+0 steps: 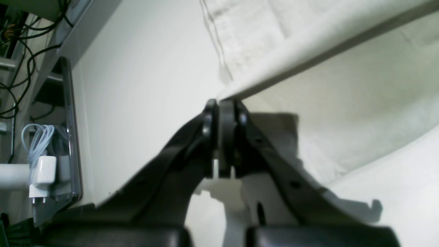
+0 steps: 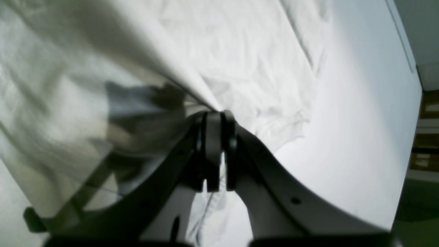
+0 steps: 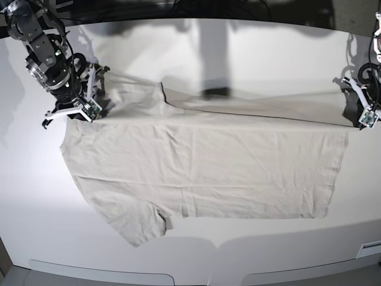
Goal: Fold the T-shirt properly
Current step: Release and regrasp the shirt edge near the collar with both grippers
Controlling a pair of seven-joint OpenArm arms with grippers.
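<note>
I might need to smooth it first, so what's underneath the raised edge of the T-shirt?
Under the T-shirt's raised edge, more of its cloth shows, shadowed. The wrist views reveal parts; whatever lies beneath that cloth is covered.

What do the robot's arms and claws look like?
The left claw and right claw look alike: each has two dark fingers that are narrow at the tips and get much wider further back. The arms are mostly black with lots of pale, silvery bits, and loopy black cables run along them.
</note>
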